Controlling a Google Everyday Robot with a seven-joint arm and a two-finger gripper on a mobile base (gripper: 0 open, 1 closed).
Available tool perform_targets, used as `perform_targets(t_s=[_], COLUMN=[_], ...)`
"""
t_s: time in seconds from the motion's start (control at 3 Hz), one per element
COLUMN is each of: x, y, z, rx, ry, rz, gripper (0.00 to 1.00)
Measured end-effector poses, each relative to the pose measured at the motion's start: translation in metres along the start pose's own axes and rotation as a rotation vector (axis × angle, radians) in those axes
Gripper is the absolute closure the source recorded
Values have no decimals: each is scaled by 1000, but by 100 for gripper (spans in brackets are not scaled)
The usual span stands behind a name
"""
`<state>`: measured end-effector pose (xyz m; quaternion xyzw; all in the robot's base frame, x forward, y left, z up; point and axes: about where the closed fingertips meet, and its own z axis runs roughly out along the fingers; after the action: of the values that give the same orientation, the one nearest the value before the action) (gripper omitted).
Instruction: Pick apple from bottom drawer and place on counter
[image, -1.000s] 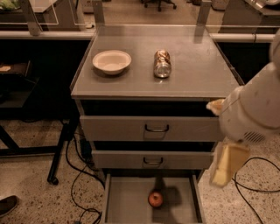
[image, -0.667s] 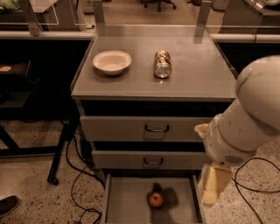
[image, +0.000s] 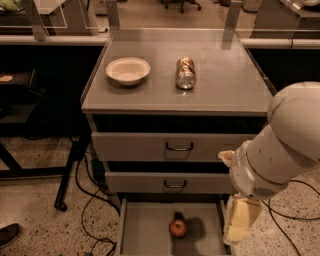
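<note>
The bottom drawer (image: 145, 236) stood pulled out, and the apple (image: 177, 227) lay on its floor near the middle, untouched. The gripper (image: 238, 226) hung low at the drawer's right edge, beside the apple but apart from it, under the bulky white arm (image: 282, 145). It was fully open; it had hold of nothing that could be seen. The counter (image: 225, 82) carried a bowl (image: 128, 70) and a can (image: 185, 73), with bare surface to the right. Judgement: approach under way only. Grasp, lift and placing on the counter remained to be done.
</note>
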<state>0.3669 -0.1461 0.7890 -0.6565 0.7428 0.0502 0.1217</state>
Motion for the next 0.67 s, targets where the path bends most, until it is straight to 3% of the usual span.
perform_targets(t_s=[0.67], x=[-35], y=[17], z=[140], rx=[-142], ry=[-114], rz=[-20], gripper=[0])
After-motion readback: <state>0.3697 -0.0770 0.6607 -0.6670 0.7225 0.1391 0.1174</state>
